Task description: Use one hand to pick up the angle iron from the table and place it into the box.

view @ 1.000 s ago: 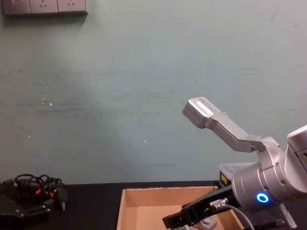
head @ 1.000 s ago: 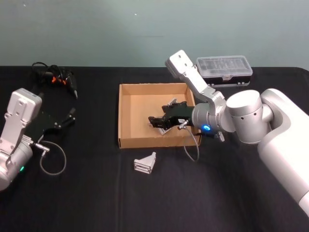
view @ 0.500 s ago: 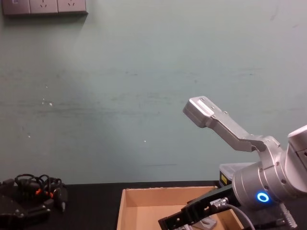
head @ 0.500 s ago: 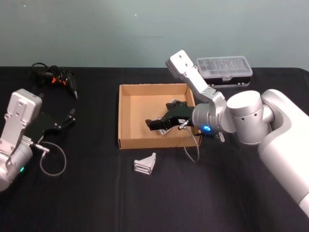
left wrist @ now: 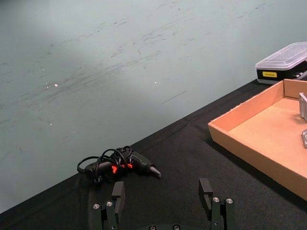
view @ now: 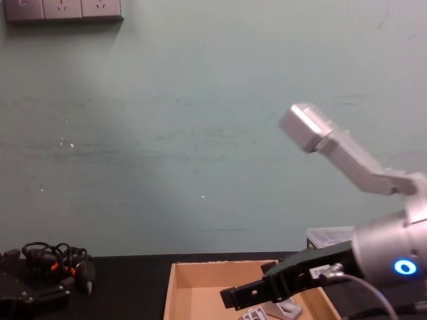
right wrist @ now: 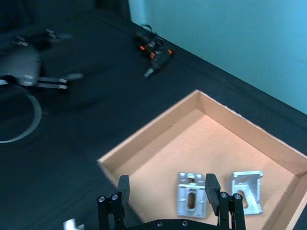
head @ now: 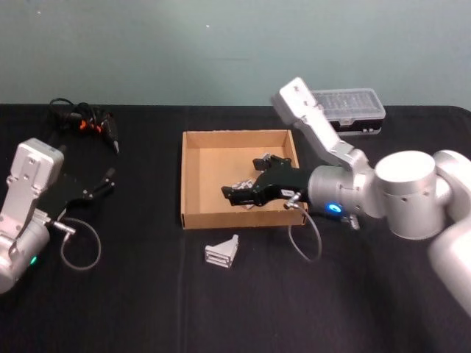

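Just outside the near wall of the cardboard box, on the black table, lies the angle iron, close to the wall but apart from it, with one flange raised; its exact lie is hard to read. The right gripper hovers low over the inside of the box, its fingers spread wide with nothing between them. Under it, two other angle irons rest on the box floor side by side. The step in hand looks like backing away from a bracket just released in the box, before the reach for the piece on the table. To do that reach well, the gripper should first rise enough to clear the near wall, then travel toward the robot until it is squarely over the bracket. Only then should it descend. The wide opening suits the approach. The wrist should turn so the fingers close across one flat flange rather than over the bent corner, where the metal could twist or slip out. A slow final descent would keep the fingertips from nudging the light piece across the smooth tabletop. The left gripper sits parked at the table's left side, its fingers also wide apart and empty.
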`<state>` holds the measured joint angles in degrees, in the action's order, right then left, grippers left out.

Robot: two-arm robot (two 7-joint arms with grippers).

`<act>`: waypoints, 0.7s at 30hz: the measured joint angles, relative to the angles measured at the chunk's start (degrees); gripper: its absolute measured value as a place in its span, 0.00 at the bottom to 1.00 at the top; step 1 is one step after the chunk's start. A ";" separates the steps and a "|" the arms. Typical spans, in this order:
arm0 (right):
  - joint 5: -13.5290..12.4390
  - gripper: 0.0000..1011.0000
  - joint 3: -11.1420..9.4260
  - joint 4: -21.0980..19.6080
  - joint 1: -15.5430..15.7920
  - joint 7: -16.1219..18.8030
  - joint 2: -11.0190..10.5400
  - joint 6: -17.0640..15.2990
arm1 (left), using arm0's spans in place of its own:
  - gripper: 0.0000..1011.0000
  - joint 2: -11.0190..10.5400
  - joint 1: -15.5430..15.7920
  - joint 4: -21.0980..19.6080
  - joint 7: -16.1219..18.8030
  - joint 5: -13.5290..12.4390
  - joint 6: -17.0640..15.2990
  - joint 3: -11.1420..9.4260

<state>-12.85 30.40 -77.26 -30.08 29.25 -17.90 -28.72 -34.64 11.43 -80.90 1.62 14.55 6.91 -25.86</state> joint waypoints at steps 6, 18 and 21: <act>-2.90 0.99 -1.37 -9.13 5.27 0.87 -3.90 -0.61 | 1.00 0.00 0.00 0.00 0.00 0.00 0.00 0.00; -7.60 0.99 -2.03 -17.88 12.07 2.68 -8.96 -2.30 | 1.00 0.00 0.00 0.00 0.00 0.00 0.00 0.00; -7.72 0.99 -1.28 -18.12 12.22 2.93 -9.68 -2.11 | 1.00 0.00 0.00 0.00 0.00 0.00 0.00 0.00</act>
<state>-20.57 29.12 -95.38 -17.86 32.18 -27.57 -30.83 -34.65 11.43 -80.90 1.62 14.55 6.91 -25.86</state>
